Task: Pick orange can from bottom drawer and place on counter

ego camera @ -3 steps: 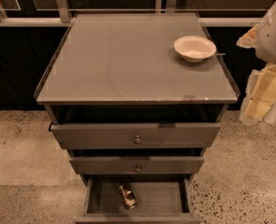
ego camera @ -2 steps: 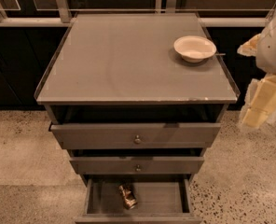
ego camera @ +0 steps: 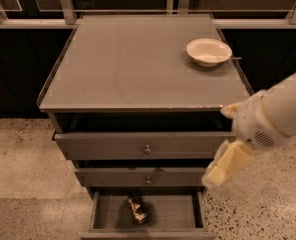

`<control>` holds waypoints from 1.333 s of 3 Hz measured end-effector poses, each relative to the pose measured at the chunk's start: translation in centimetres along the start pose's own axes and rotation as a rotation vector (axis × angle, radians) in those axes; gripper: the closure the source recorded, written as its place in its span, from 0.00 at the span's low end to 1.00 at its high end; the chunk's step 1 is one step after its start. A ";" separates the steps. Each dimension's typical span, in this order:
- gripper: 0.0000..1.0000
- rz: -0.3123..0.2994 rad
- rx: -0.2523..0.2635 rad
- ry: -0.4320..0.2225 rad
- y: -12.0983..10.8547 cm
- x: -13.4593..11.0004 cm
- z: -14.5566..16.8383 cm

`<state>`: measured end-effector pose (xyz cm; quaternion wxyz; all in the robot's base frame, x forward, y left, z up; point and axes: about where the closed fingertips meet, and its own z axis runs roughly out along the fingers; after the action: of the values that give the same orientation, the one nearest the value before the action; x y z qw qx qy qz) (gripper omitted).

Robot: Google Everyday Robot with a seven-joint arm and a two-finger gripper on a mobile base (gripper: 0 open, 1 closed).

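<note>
The tool [ego camera: 228,165] hangs off the cabinet's right front corner, level with the middle drawer [ego camera: 143,176]; it is open. The orange can [ego camera: 136,210] lies at about 8 o'clock from it, on the floor of the pulled-out bottom drawer [ego camera: 175,213], left of centre, its long axis seemingly running 11 to 5 o'clock. The middle drawer front overhangs the back, so the approach is best made from above and in front. On the desk [ego camera: 133,69], only the white bowl [ego camera: 208,51] sits, right of centre.
</note>
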<state>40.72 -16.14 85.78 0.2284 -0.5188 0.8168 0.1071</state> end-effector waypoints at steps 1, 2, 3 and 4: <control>0.00 0.092 -0.100 -0.064 2.6 0.1 9.0; 0.00 0.103 -0.050 -0.090 1.5 -0.1 10.2; 0.00 0.115 -0.050 -0.095 2.5 0.4 10.3; 0.00 0.174 -0.134 -0.156 5.2 1.0 15.4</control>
<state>39.71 -8.33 71.58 0.2460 -0.4501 0.8295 0.2210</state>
